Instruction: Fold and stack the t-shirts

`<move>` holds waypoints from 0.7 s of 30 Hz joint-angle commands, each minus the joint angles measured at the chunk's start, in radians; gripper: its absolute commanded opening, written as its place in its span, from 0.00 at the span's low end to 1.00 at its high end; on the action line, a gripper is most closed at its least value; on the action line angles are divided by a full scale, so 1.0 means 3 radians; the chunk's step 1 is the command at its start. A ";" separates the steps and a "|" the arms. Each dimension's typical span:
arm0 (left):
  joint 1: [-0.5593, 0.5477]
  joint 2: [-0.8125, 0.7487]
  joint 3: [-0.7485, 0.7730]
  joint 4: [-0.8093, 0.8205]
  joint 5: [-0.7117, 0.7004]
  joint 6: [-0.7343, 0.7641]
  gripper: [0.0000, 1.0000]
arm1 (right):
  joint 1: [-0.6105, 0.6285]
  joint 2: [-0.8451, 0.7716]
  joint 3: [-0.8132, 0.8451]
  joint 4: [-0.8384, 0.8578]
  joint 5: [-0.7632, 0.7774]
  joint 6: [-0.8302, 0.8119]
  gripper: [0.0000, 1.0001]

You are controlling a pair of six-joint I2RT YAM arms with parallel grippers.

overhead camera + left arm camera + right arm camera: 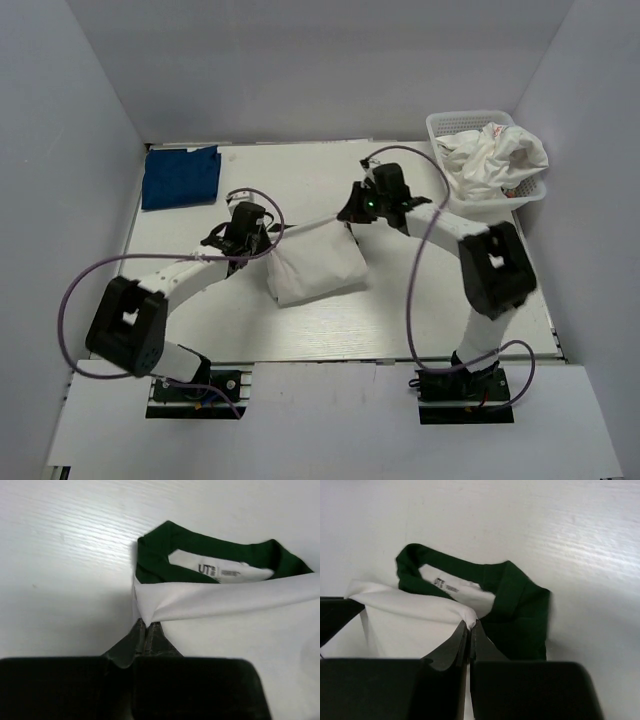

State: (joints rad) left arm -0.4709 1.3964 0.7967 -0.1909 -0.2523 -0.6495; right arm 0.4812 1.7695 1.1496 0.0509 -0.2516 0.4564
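Observation:
A white t-shirt with a dark green collar (315, 263) lies partly folded mid-table. My left gripper (262, 240) is shut on its left corner; in the left wrist view the white edge (210, 602) runs out from the pinched tips (145, 625), the green collar (165, 555) beyond. My right gripper (352, 214) is shut on the shirt's right corner; its wrist view shows white cloth (410, 615) nipped at the tips (469, 625), with the green collar and sleeve (520, 610) beside. A folded dark blue t-shirt (181, 176) lies far left. More white shirts (495, 155) are heaped in the basket.
The white lattice basket (440, 125) stands at the back right corner against the grey wall. Grey walls enclose the table on three sides. Purple cables loop from both arms over the table.

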 commanded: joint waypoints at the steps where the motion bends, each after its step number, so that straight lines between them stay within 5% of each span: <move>1: 0.0347 0.0365 0.0405 0.0257 -0.0113 0.0001 0.00 | -0.0136 0.0661 0.0884 -0.0296 -0.0133 -0.0029 0.00; 5: 0.0542 0.1143 0.0989 -0.0110 0.0049 0.0033 0.00 | -0.0203 0.0993 0.1028 -0.0164 0.0051 0.0125 0.00; 12: 0.0690 0.1343 0.1021 0.0043 0.0284 0.0063 0.00 | -0.0229 0.1603 0.1716 -0.0523 -0.0428 -0.0227 0.00; 21: 0.0629 0.0884 0.0582 0.0243 0.0549 0.0232 0.00 | -0.0203 0.0428 0.0475 0.0285 -0.0399 -0.0330 0.00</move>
State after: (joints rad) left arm -0.2832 1.7599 1.0241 -0.1238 -0.0937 -0.6079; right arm 0.4339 2.0560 1.3651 0.0292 -0.3748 0.3988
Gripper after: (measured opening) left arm 0.025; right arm 0.024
